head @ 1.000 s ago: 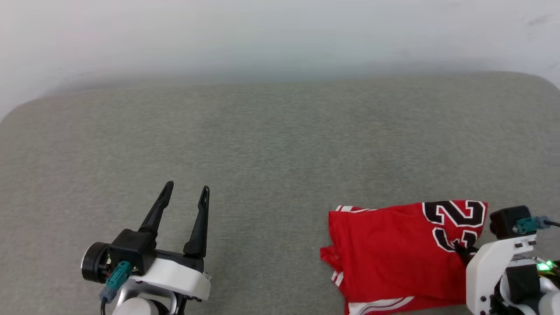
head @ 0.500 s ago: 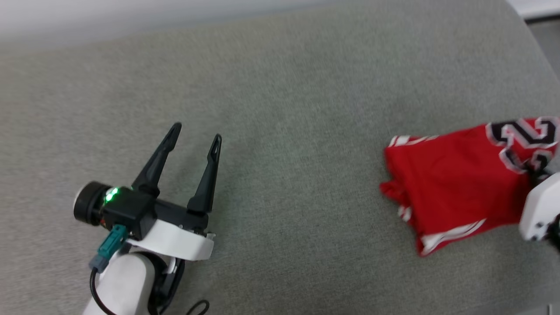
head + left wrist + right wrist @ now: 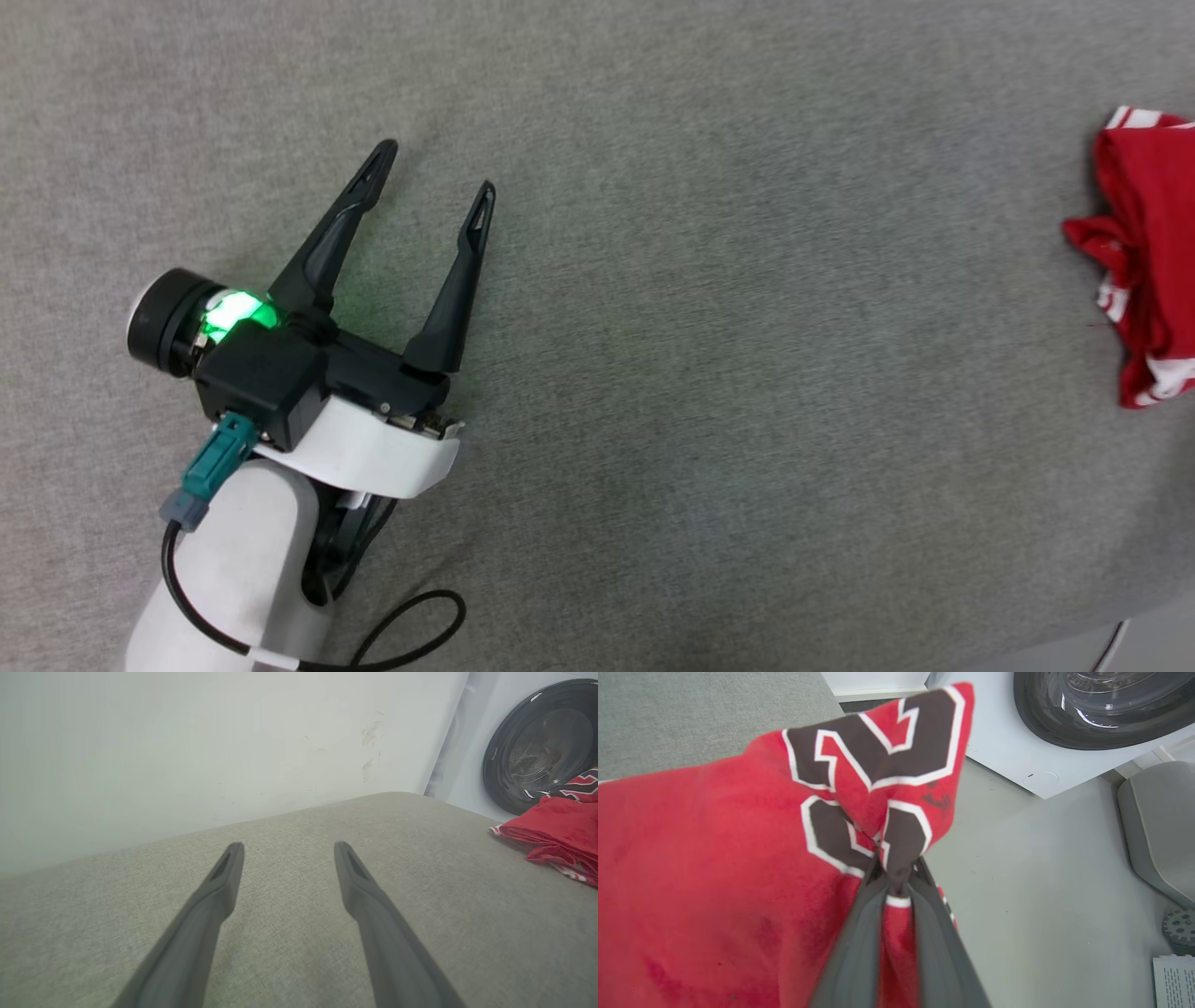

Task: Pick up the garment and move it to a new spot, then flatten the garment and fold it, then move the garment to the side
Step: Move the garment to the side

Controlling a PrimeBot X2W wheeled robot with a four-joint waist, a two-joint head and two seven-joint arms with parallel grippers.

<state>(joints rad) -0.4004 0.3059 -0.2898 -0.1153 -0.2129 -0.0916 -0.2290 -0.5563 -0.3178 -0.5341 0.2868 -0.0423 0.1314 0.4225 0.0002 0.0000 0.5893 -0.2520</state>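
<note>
Garment point(image 3: 714, 858) looks soft, light; right gripper point(image 3: 896, 873) pinches numeral corner, frame centre; left gripper point(image 3: 434, 173) wide, empty, frame left.

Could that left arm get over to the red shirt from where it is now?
Probably, though it looks a long stretch: just bare grey cushion lies between the open left gripper and the garment, which the right gripper pinches.

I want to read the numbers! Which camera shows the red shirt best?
The right wrist view: the red jersey T-shirt is close up, black white-outlined numerals plain, pinched by the right gripper. Head and left wrist views catch a bunched red edge.
</note>
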